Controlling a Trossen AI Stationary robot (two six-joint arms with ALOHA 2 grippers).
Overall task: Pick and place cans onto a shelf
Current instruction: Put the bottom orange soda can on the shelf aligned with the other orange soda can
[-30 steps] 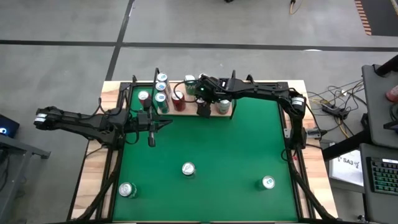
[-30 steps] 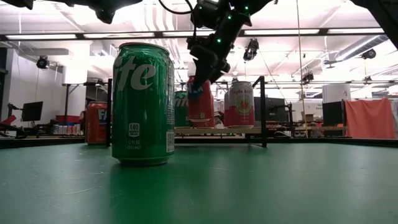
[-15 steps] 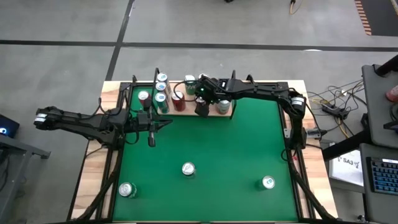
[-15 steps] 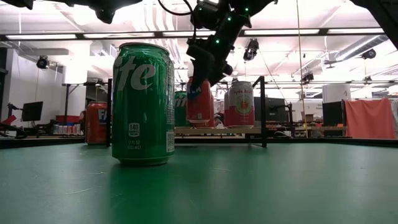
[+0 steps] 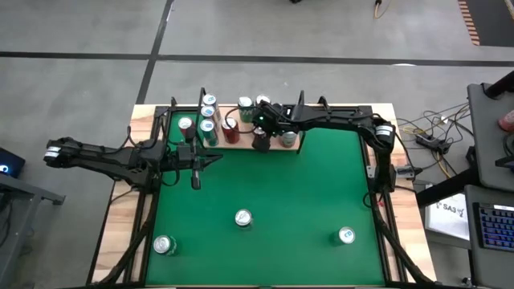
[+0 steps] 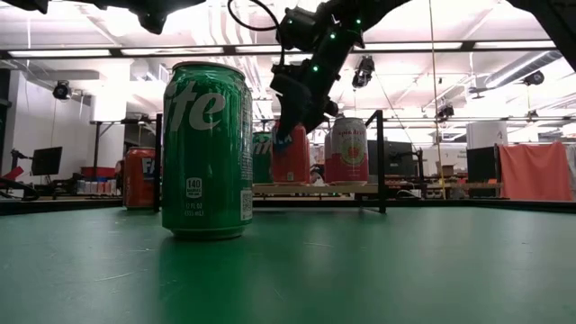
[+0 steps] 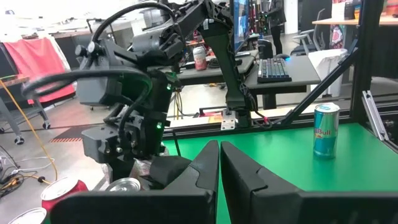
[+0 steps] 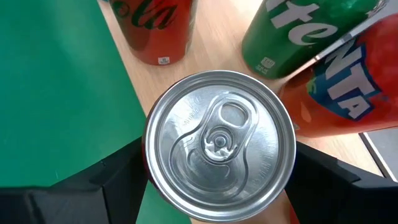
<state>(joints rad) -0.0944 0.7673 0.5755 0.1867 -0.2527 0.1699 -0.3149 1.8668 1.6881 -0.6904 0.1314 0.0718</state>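
The shelf (image 5: 241, 138), a light-wood board with black wire uprights, stands at the table's far edge and carries several cans. My right gripper (image 5: 261, 141) is part open around a red can (image 6: 291, 155) at the board's near edge, between a red cola can (image 8: 155, 28) and a red Fanta can (image 8: 348, 93). A green Sprite can (image 8: 298, 34) stands behind them. Four more cans stand on the green mat: (image 5: 243, 217), (image 5: 165, 245), (image 5: 346, 235). My left gripper (image 5: 195, 178) is shut and empty over the mat's left part. My right gripper is around the red can's upper wall just under its silver top (image 8: 219, 146), one finger (image 8: 124, 177) on each side. The fingers come from above, pointing down. The can stands upright, its bottom (image 6: 291, 181) at the shelf board; whether it rests on it I cannot tell.
The nearest can on the mat fills the low view's left as a large green Sprite can (image 6: 207, 148). A pink can (image 6: 349, 151) stands on the shelf right of the red can at my right gripper. Black wire uprights (image 6: 382, 162) stand at the shelf's ends. A can stands near the mat's middle.
My right gripper has hardly moved at the red can. The can has stayed upright, its bottom at the shelf board.
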